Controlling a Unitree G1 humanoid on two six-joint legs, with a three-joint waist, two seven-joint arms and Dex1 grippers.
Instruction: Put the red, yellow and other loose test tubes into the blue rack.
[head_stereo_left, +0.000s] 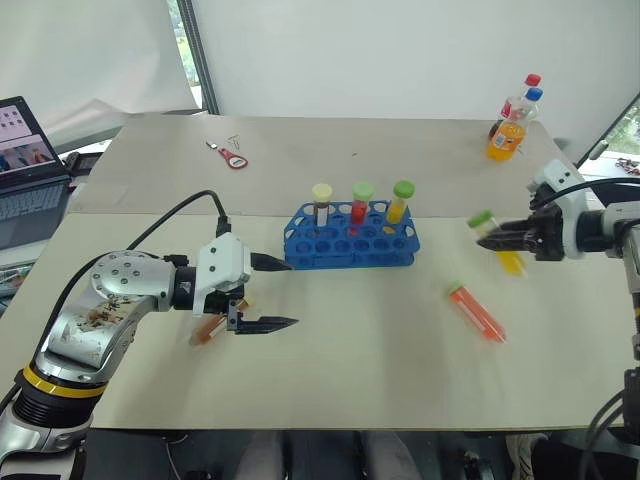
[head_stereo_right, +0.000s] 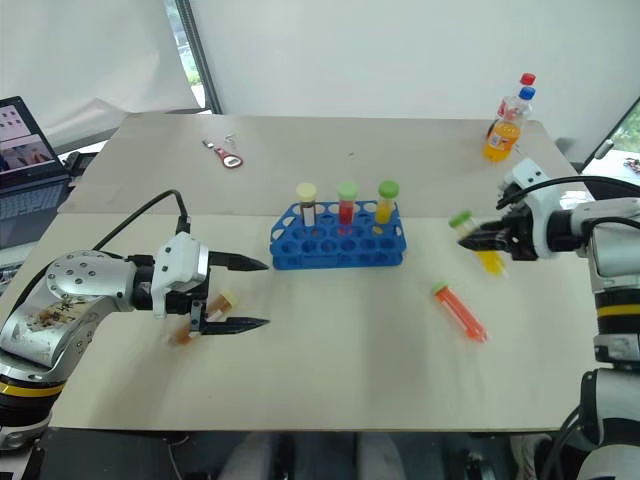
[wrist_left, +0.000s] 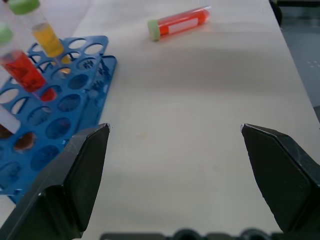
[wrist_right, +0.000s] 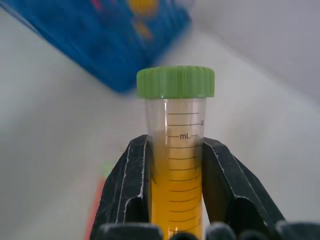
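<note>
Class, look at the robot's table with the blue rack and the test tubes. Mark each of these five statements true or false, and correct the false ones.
1. Three tubes stand upright in the blue rack. True.
2. The right gripper is empty. False: it is shut on a yellow tube with a green cap.
3. The left gripper has its fingers wide apart with nothing between them. True.
4. The orange-red tube on the table stands upright. False: it lies on its side, to the right of the rack.
5. The soda bottles stand beside the laptop. False: they stand at the table's far right corner; the laptop is on the left.
</note>
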